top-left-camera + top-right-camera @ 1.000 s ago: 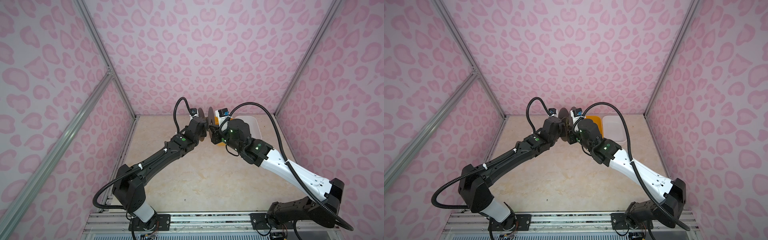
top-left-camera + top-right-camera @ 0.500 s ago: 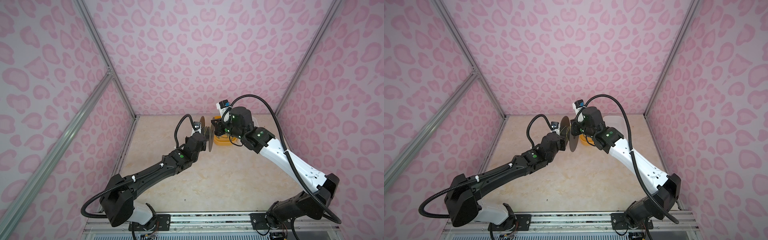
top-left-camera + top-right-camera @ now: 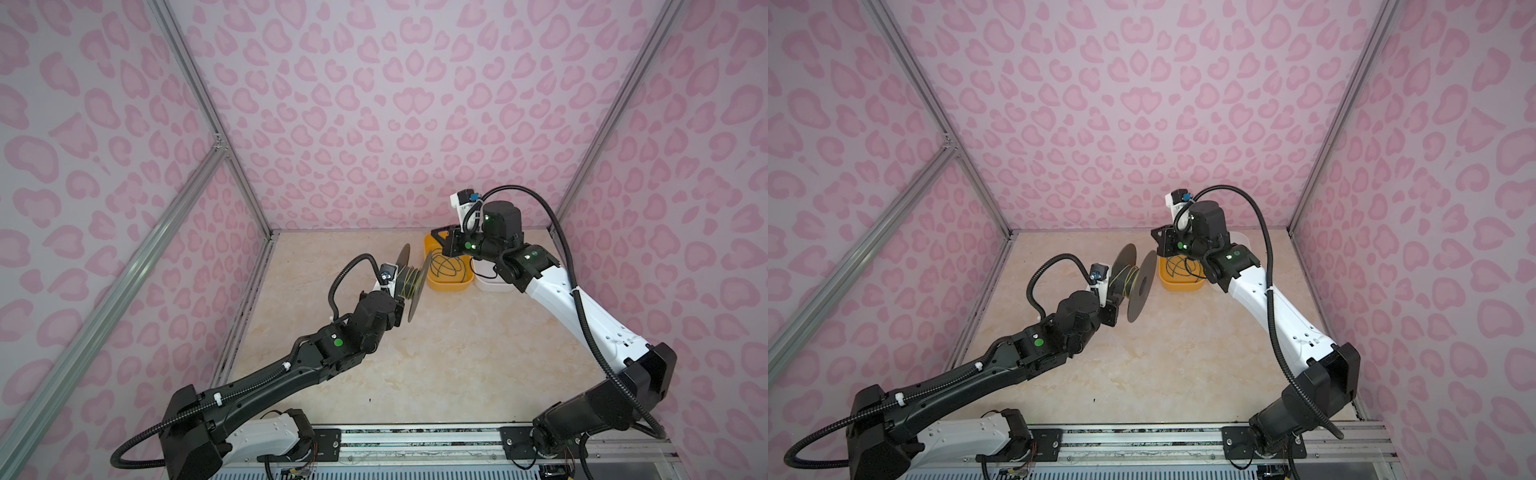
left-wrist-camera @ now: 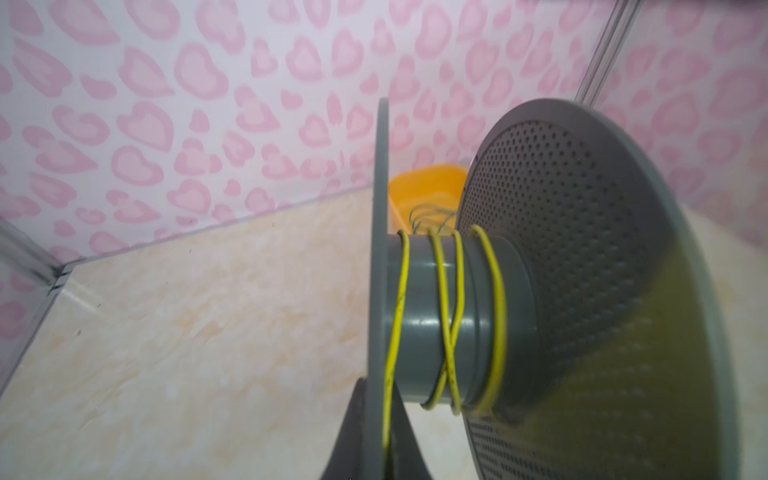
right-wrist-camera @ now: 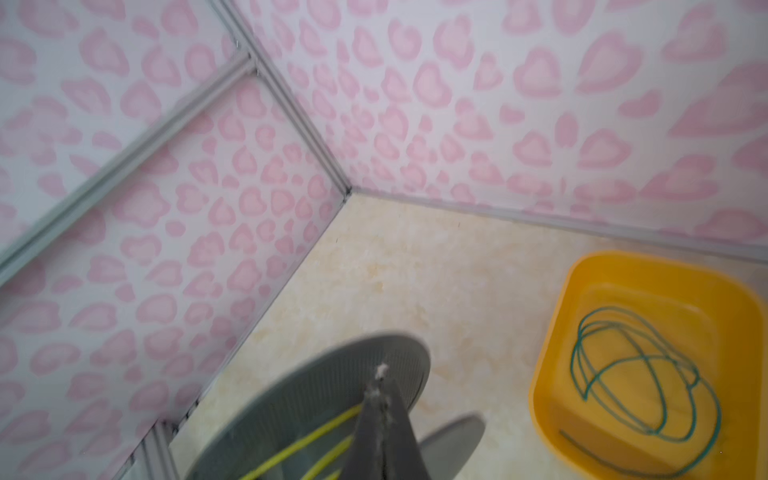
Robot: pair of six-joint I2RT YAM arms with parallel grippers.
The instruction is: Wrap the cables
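Shows the left gripper (image 4: 378, 399) clamped on 1 flange of the grey spool (image 3: 409, 278), apparently clear of the counter (image 3: 457, 353), at centre frame in both top views. Counts about 4 loose turns of the yellow cable (image 4: 450, 361) on the hub, 2 crossing. Places the right gripper (image 5: 380, 386), jaws pressed together with nothing visible between them, above the orange bin (image 5: 561, 332) at upper right of centre; finds the green cable (image 5: 642, 361) coiled loosely inside that bin. Suggests a step between cables: yellow largely wound, green not yet picked up. For a clean pick: open over a single strand near the coil's edge, close low, lift slowly to avoid snagging loops on the rim. Keep the spool axis level and both flanges clear of the bin. Leaves little room behind the bins, close to the back wall, with a white bin (image 3: 490, 284) just beside the orange one; offers open counter toward lower centre for swinging the spool.
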